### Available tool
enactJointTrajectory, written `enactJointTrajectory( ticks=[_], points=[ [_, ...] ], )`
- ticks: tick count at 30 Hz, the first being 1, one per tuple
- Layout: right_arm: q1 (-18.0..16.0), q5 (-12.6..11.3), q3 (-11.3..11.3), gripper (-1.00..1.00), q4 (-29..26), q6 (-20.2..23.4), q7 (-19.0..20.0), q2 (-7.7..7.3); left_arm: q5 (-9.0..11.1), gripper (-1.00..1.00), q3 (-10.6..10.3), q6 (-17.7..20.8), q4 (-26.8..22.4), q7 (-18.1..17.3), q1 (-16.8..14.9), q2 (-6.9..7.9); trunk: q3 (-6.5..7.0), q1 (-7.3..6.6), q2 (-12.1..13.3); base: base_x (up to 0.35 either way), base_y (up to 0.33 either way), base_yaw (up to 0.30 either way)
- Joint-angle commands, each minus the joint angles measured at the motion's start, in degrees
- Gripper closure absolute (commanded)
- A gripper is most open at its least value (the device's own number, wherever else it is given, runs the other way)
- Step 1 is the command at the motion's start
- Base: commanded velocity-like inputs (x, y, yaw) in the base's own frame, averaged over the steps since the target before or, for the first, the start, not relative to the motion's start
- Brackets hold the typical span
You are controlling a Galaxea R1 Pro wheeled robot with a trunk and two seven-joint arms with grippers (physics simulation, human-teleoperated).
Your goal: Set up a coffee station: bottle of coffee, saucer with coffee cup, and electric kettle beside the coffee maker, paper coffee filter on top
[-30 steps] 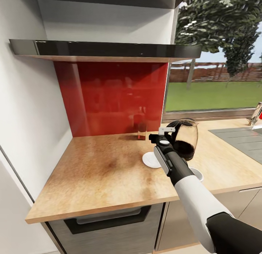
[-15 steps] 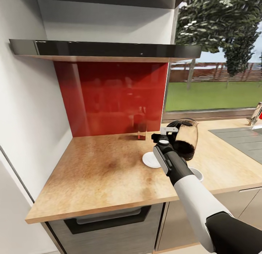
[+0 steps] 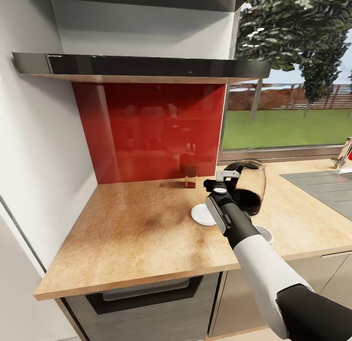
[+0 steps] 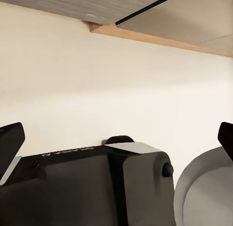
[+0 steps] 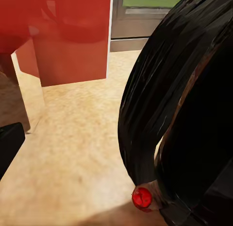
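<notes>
Close up against the electric kettle (image 3: pixel 248 187), the right gripper (image 3: pixel 222 180) reaches over the light-wood tabletop (image 3: pixel 137 233). Its wrist view has the kettle's dark glass body (image 5: pixel 184 104) looming just ahead, with a small red button (image 5: pixel 141 198) low on the base. Whether the right gripper is clamped on the kettle or merely beside it I cannot tell. The kettle stands on the tabletop beside the grey sink (image 3: pixel 325 184). A saucer (image 3: pixel 203 215) lies flat just beside the kettle's base, partly behind the arm. A small dark bottle (image 3: pixel 190 177) stands against the red backsplash (image 3: pixel 146 130), well apart from the saucer. The left gripper (image 4: pixel 116 138) has its two dark fingertips (image 4: pixel 10 138) spread wide and holding nothing, facing the pale floor.
</notes>
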Motion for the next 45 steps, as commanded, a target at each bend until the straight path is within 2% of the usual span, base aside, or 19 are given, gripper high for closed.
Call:
enactJointTrajectory(
  ticks=[1, 45],
  points=[
    [-0.05, -0.51, 0.21, -1.0, -0.05, 0.21, -0.49, -0.04, 0.33, -1.0, -0.48, -0.38, 0.03, -0.08, -0.03, 0.01, -0.06, 0.0, -0.04, 0.011, 0.006, 0.0],
    [-0.05, -0.53, 0.21, -1.0, 0.0, -0.32, -0.49, -0.12, 0.33, -1.0, -0.48, -0.38, 0.03, -0.08, -0.03, 0.13, -0.06, 0.0, -0.04, 0.027, 0.009, 0.0]
  ],
)
